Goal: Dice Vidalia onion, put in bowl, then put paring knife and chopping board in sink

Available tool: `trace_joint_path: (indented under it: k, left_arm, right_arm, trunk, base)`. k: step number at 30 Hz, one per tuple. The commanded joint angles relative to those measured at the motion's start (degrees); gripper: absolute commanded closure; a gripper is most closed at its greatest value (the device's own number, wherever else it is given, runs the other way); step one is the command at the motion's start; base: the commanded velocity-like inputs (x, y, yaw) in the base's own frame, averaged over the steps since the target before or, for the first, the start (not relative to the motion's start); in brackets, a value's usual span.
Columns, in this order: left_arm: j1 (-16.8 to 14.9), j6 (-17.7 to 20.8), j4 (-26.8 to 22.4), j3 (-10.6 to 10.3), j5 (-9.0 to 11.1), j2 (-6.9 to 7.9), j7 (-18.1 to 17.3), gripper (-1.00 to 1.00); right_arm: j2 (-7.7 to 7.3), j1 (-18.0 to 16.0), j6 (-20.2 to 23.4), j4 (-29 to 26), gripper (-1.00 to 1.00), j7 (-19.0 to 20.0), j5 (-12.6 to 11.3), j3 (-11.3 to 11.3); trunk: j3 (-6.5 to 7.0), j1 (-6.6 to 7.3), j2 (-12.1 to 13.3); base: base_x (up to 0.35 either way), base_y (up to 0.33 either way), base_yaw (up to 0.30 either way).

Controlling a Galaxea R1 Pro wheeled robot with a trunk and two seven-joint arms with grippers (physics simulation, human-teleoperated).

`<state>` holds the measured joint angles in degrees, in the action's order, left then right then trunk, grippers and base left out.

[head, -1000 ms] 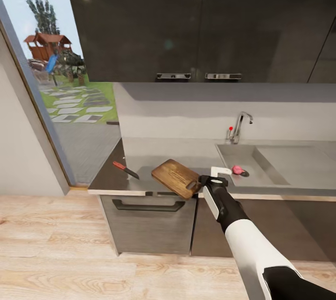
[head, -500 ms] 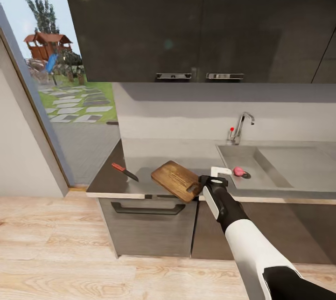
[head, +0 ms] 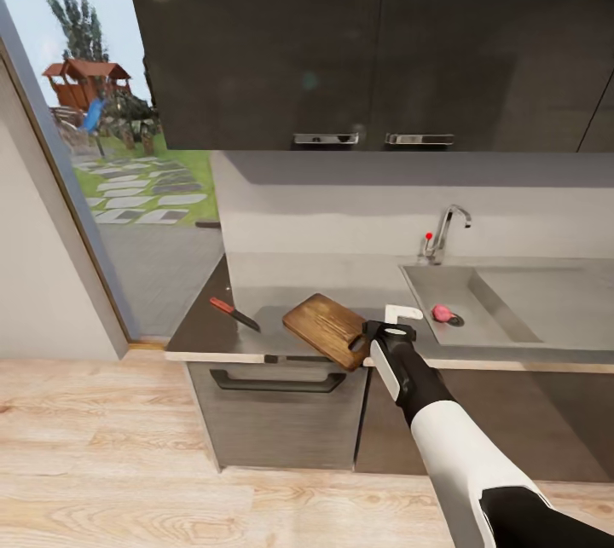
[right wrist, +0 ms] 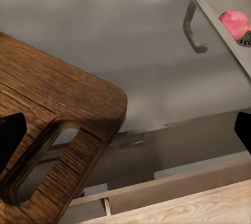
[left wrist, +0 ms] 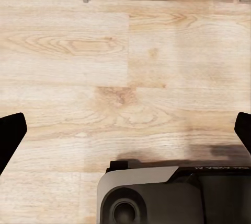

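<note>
Right arm point(head: 401, 360) stretched toward countertop point(head: 256, 335); jaws spread beside chopping board point(head: 328, 329).

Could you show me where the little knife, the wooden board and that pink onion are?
paring knife point(head: 234, 314), head view, where blade meets handle.
chopping board point(head: 327, 326), head view, middle of its wooden face.
Vidalia onion point(head: 441, 312), head view, centre of the ball, in the sink.

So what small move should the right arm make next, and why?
Probably carry the right end effector rightward over the sink toward the Vidalia onion. It hovers open at the chopping board corner, holding nothing, and the onion lies by the drain.
</note>
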<state>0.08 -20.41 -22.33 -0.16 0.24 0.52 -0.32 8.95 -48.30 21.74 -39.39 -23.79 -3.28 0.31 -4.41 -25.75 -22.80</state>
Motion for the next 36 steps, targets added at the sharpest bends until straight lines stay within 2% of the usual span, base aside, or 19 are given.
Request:
trace_joint_path:
  k: [1, 36]
  left_arm:
    - [0.01, -0.07, -0.08, -0.02, 0.02, 0.01, -0.03, -1.0]
    - [0.01, 0.0, 0.01, -0.02, -0.02, -0.08, 0.04, -1.0]
  right_arm:
    - [0.01, -0.04, 0.23, -0.08, -1.0, -0.3, -0.35, 0.04]
    - [0.01, -0.04, 0.23, -0.03, -1.0, -0.3, -0.38, 0.04]
  trunk:
    - [-0.12, -0.04, -0.12]
    - [-2.18, -0.04, -0.12]
  base:
    - [0.0, 0.002, 0.0]
    - [0.017, -0.003, 0.0]
